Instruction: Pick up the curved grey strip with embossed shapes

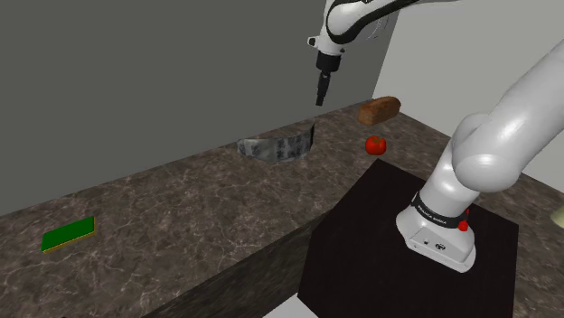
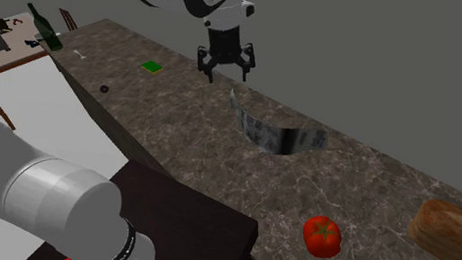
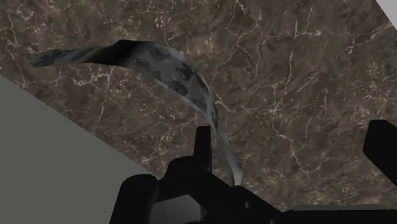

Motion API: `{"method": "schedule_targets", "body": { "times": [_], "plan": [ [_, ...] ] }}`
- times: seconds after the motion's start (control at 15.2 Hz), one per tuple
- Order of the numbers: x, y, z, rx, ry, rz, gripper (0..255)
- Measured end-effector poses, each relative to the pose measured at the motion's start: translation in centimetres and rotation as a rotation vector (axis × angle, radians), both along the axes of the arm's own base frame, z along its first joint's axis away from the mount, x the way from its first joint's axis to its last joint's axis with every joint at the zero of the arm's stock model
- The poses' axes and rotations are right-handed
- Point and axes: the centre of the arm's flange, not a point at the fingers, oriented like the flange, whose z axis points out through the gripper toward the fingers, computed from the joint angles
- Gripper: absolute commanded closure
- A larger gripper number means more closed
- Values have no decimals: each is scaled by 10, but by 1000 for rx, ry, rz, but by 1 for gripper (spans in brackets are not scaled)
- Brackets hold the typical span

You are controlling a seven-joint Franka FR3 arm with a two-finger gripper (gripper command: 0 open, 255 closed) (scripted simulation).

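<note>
A: From where does the shoulder view look?
B: From behind the stand, quite high, down over the counter toward the grey wall.
A: And the second exterior view?
B: Also from the stand's side, but it faces along the counter, rather near. Both views share the curved strip and the tomato.
A: The wrist view?
B: Close above the same strip, looking down.
</note>
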Motion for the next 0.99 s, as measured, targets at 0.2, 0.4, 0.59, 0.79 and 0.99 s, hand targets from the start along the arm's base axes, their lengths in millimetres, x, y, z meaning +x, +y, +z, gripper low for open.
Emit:
{"method": "schedule_targets", "body": {
  "times": [0.2,0.4,0.59,0.79,0.99],
  "plan": [
    [26,1,-36,-6,11,75,0],
    [53,1,-69,-12,22,149,0],
    [71,7,-100,-17,33,224,0],
    [96,12,-136,-23,44,298,0],
    [119,17,-169,-28,55,373,0]
  ]
}}
